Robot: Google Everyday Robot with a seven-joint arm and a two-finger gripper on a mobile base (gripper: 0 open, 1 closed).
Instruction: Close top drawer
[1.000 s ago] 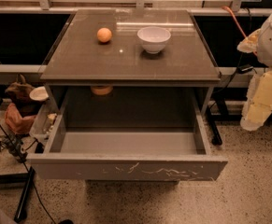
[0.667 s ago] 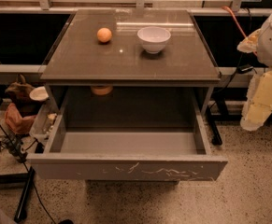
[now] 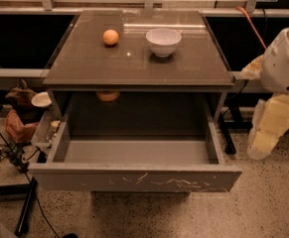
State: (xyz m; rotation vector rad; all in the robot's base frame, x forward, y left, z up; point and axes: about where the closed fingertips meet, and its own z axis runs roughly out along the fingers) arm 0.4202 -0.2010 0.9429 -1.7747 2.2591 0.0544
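The top drawer (image 3: 134,180) stands pulled out across the lower frame, its scratched front running left to right. The gripper (image 3: 267,133) hangs at mid-right, beyond the drawer's right end and apart from it; it is open. Farther back lies the worktop (image 3: 139,66).

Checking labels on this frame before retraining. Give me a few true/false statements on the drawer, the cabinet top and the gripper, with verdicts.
1. The top drawer is pulled out. True.
2. The drawer holds a bowl. False: its inside is empty, and the white bowl sits on the cabinet top.
3. An orange lies left of the bowl on the cabinet top. True.
4. The gripper touches the drawer's front panel. False: it hangs off to the right of the drawer, apart from it.
5. The drawer's front panel is unmarked. False: white scratches streak it.
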